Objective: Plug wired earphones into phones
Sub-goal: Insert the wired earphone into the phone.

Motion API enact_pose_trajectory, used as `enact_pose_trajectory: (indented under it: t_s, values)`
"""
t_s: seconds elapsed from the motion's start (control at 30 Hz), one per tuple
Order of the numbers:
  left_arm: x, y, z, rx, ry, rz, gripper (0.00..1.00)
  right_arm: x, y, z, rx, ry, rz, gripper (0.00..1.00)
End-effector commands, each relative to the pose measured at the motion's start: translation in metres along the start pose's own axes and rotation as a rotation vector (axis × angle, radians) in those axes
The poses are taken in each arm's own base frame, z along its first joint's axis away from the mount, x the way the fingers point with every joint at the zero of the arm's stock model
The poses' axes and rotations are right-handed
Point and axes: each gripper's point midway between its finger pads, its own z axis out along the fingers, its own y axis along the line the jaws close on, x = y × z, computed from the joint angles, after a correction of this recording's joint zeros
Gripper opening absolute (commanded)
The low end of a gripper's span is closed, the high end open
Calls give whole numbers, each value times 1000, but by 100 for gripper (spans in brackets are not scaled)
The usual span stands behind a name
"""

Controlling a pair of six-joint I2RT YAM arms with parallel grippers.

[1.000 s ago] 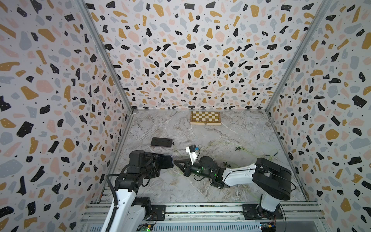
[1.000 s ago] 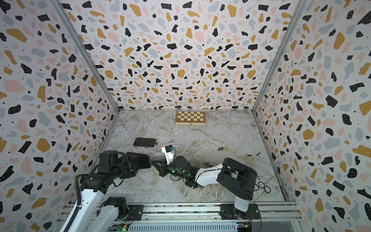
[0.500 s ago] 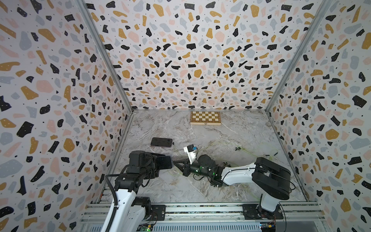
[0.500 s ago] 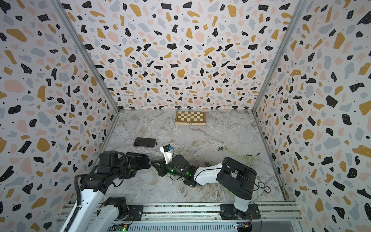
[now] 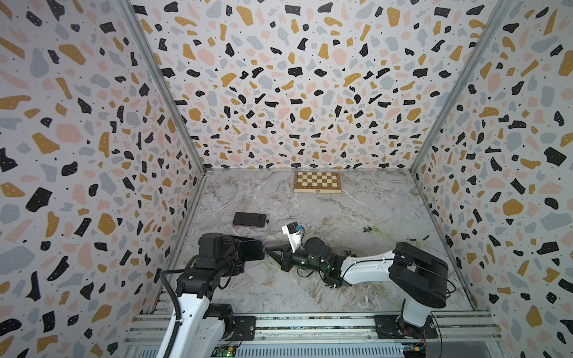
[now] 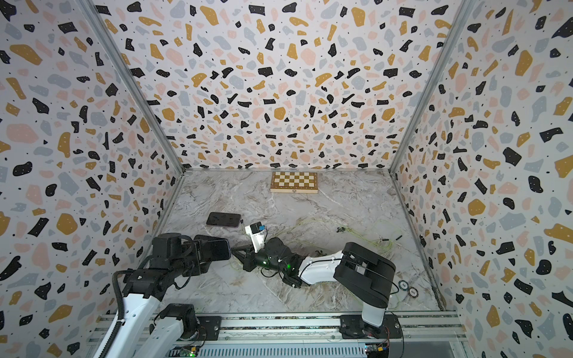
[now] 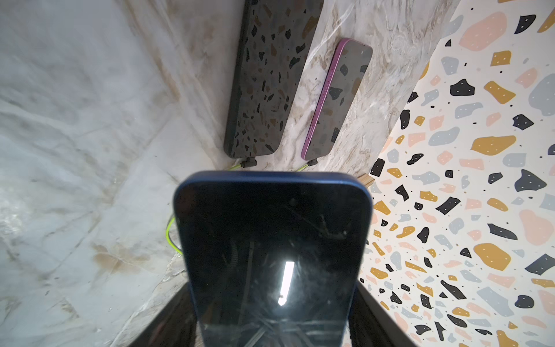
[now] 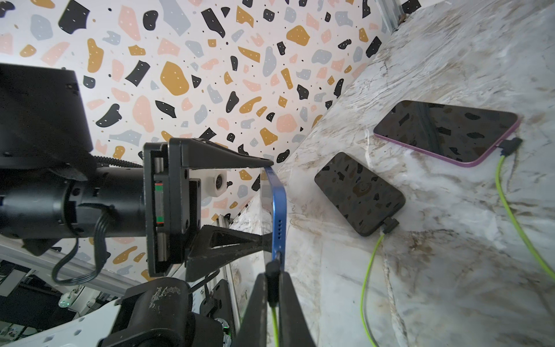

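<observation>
My left gripper (image 7: 270, 326) is shut on a blue-edged phone (image 7: 270, 255), holding it above the table by its two long sides; the same phone (image 5: 251, 249) shows in both top views. My right gripper (image 8: 273, 290) is shut on the black plug (image 8: 272, 275) of a yellow-green earphone cable (image 8: 274, 324). The plug's tip meets the port in the blue phone's end edge (image 8: 279, 216). Two more phones lie flat on the marble, a black one (image 8: 360, 193) and a purple-edged one (image 8: 444, 132). Each has a plug and a green cable at its end.
A wooden chessboard box (image 5: 317, 182) sits at the back wall. Loose yellow-green earphone cables (image 5: 372, 231) trail across the right half of the table. Two small round chips (image 6: 407, 286) lie near the right arm's base. Patterned walls close in three sides.
My right gripper has moved left with the plug, keeping it at the end of the held phone. The left gripper and its phone have shifted slightly left.
</observation>
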Motion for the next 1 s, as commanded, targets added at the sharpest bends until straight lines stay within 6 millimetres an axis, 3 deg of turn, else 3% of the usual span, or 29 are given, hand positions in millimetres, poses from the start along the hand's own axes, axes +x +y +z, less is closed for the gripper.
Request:
enact_pose_trajectory:
  t_s: [0.0, 0.4, 0.57, 0.77, 0.97]
  values:
    - [34, -16, -10, 53, 161, 51, 59, -7, 27, -2, -117, -25, -27, 0]
    - [36, -18, -12, 59, 170, 58, 58, -4, 26, 0, -113, -13, -13, 0]
    - [37, -19, -13, 61, 170, 61, 58, 0, 9, 4, -12, 22, -27, 0]
    - [38, -21, -14, 66, 175, 61, 58, 1, 1, 8, 59, 33, -53, 0]
    - [39, -21, -13, 67, 176, 62, 58, -5, 21, 6, -49, 1, -41, 0]
